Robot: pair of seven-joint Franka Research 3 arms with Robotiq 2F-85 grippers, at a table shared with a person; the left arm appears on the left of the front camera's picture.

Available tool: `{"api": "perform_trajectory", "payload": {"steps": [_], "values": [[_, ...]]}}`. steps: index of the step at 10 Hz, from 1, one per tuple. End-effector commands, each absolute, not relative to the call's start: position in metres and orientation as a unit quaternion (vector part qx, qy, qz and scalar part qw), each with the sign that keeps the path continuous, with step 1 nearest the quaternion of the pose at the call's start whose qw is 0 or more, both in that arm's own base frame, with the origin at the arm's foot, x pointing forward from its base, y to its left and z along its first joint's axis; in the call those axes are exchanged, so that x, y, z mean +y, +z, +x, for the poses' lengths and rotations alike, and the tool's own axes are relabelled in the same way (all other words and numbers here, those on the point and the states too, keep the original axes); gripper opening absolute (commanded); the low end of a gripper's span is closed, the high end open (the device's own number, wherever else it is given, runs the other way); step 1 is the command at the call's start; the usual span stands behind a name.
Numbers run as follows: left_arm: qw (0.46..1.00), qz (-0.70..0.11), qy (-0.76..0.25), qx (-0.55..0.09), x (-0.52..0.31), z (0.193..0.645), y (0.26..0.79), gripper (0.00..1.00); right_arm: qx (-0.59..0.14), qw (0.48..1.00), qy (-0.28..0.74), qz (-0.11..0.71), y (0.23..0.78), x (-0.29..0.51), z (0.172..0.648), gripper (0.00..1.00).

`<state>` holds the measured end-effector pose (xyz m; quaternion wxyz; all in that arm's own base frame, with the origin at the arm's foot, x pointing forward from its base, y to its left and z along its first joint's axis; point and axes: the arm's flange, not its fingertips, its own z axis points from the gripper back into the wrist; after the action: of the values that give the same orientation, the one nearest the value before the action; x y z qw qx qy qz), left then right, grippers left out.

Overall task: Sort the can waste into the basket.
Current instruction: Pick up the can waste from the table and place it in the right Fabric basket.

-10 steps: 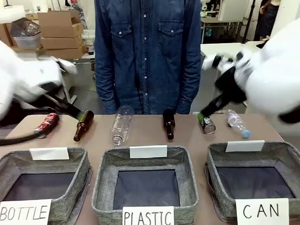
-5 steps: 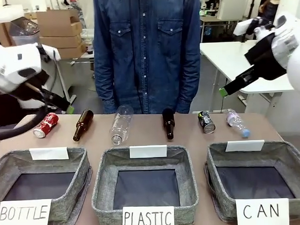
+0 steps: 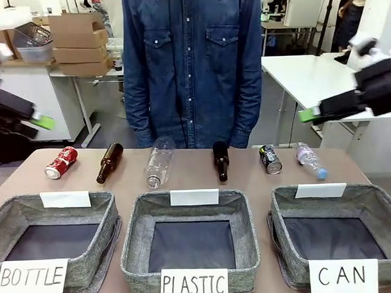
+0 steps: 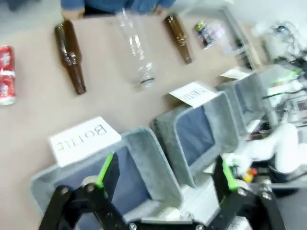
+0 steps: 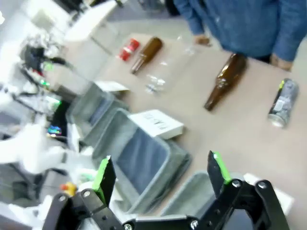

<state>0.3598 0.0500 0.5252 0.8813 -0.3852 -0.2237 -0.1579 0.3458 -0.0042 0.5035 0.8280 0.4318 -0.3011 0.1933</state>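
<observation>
Here, my left hand [image 4: 166,166] and right hand [image 5: 159,166] hang wide, empty; the red can [image 3: 60,163] lies far left of the basket [image 3: 370,195], the black can [image 3: 270,159] just beyond it, beside a plastic bottle [image 3: 310,160] I might nudge.

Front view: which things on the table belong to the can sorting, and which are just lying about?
Job:
red can
black can
CAN basket

Lying about:
left brown bottle
right brown bottle
large clear bottle
small clear bottle
BOTTLE basket
PLASTIC basket
</observation>
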Motion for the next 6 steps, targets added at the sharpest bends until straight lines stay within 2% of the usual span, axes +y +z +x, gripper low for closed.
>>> {"api": "perform_trajectory", "payload": {"steps": [1,3,4,5,6], "values": [[0.817,-0.549,0.026,-0.174,0.089,0.387,0.497,1.00,-0.209,0.747,-0.072,0.627,0.501,-0.043,0.356,1.00],[0.784,-0.588,0.105,-0.167,0.095,0.400,0.475,1.00,-0.240,0.736,-0.089,0.626,0.505,-0.054,0.353,1.00],[0.849,-0.495,0.114,-0.147,0.085,0.408,0.472,1.00,-0.281,0.767,-0.096,0.568,0.505,-0.055,0.348,1.00],[0.813,-0.556,0.023,-0.172,0.115,0.378,0.476,1.00,-0.243,0.761,0.026,0.601,0.497,-0.065,0.349,1.00],[0.813,-0.556,0.023,-0.172,0.115,0.378,0.476,1.00,-0.243,0.761,0.026,0.601,0.497,-0.065,0.349,1.00]]}}
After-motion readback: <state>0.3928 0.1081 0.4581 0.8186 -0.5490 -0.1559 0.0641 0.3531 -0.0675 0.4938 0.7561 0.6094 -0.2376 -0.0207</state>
